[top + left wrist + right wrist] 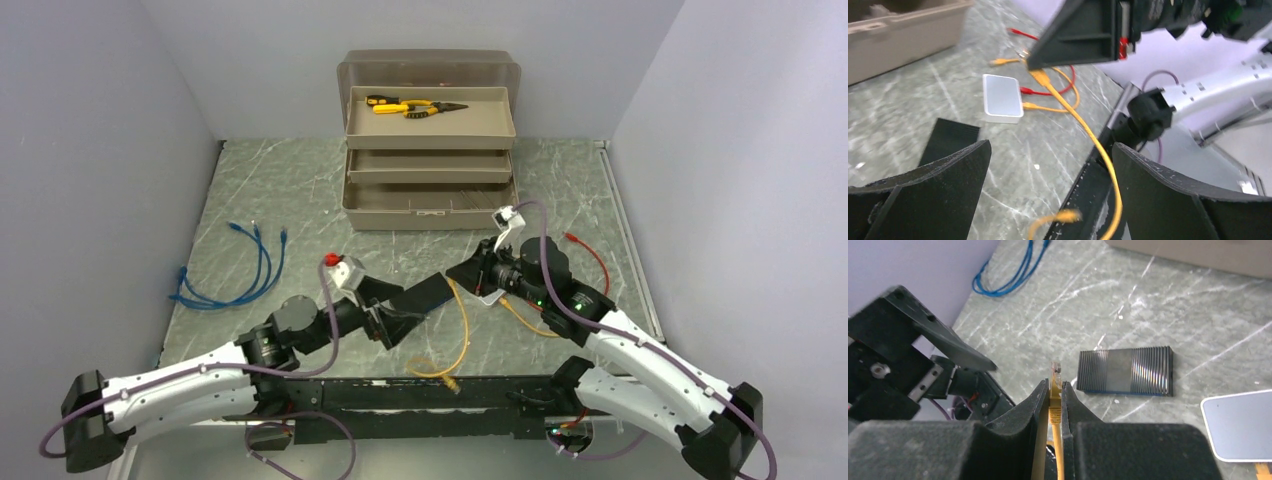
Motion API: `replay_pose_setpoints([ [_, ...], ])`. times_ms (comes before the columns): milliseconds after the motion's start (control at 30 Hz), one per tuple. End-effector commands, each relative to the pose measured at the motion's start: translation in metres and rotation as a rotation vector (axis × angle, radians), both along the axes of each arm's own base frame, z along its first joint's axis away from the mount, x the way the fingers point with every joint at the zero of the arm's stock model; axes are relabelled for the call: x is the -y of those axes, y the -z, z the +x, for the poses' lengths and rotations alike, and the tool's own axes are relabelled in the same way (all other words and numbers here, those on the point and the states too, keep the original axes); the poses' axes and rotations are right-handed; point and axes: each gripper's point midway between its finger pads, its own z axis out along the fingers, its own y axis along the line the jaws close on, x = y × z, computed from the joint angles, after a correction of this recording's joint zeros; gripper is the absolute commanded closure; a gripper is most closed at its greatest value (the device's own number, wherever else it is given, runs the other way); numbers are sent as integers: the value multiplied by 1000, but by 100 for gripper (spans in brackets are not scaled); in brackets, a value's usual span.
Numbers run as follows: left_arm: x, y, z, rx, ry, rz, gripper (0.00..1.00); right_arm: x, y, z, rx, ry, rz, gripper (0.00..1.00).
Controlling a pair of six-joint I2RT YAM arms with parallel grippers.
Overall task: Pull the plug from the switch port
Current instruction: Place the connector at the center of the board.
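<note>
The switch [1125, 371], a flat black ribbed box, lies on the marble table with no cable in it. In the top view the switch [428, 291] sits between the two grippers. My right gripper [1054, 386] is shut on the yellow plug [1055, 371], whose clear tip pokes out beyond the fingertips, clear of the switch. Its yellow cable [1083, 127] hangs down and loops to the table's front edge. My left gripper [1050, 147] stands wide open and holds nothing. A corner of the switch [948, 140] shows just beside its left finger.
A white box [1002, 97] with red and orange cables plugged in lies under the right arm. A tan toolbox [430, 190] with pliers [415, 106] stands at the back. Blue cables [235, 270] lie at the left. A black rail [430, 395] runs along the front edge.
</note>
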Motion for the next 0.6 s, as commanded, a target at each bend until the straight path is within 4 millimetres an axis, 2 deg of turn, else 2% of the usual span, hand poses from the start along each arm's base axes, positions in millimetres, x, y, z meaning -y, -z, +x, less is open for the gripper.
replay_pose_setpoints([
  [0, 38, -33, -32, 103, 269, 7, 1, -7, -43, 4, 67, 6, 98, 100],
  [100, 53, -26, -29, 72, 294, 30, 0, -17, -62, 3, 65, -16, 181, 100],
  [300, 70, -29, -20, 56, 280, -41, 3, -27, -75, -1, 30, -31, 313, 100],
  [500, 85, -13, -10, -3, 262, -29, 16, -26, -85, -5, 29, -31, 391, 100],
  [567, 89, -12, -11, -13, 273, -41, 27, -26, -85, -5, 28, -27, 394, 100],
])
